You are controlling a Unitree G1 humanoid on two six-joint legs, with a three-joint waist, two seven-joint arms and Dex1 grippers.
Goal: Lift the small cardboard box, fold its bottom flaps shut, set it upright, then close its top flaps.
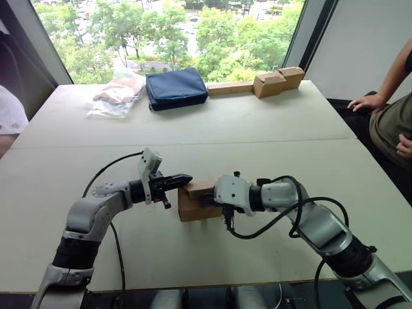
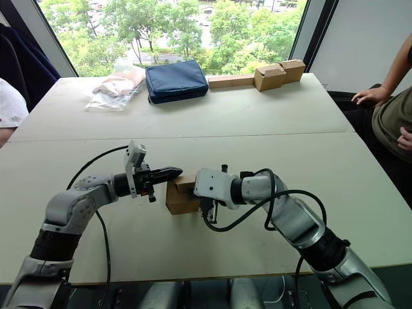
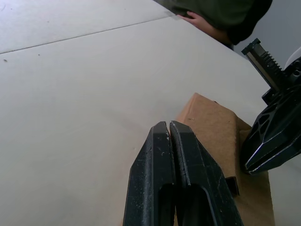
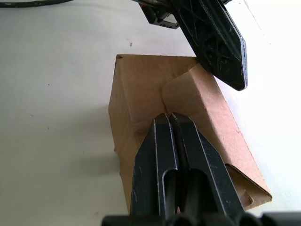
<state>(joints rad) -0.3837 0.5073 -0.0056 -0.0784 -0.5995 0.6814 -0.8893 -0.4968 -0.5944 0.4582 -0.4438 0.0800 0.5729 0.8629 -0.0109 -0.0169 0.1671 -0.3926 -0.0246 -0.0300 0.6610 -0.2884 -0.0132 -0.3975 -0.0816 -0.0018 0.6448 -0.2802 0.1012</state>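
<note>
The small cardboard box (image 1: pixel 195 205) rests on the table between my two arms. A flap (image 4: pixel 190 92) on its upward face is folded inward; I cannot tell which end this is. My left gripper (image 1: pixel 187 179) is shut and empty, its tips over the box's upper left edge. Coming from the right side, my right gripper (image 4: pixel 169 117) is shut, and its tips press on the box's upward face next to the folded flap. In the left wrist view the box (image 3: pixel 211 125) lies just beyond the closed fingers (image 3: pixel 162 141).
At the table's far edge lie a blue pouch (image 1: pixel 176 88), a plastic bag (image 1: pixel 119 95) and a pair of tan boxes on a cardboard strip (image 1: pixel 277 80). A person (image 1: pixel 386 112) sits at the right, another person's sleeve (image 1: pixel 9 116) at the left.
</note>
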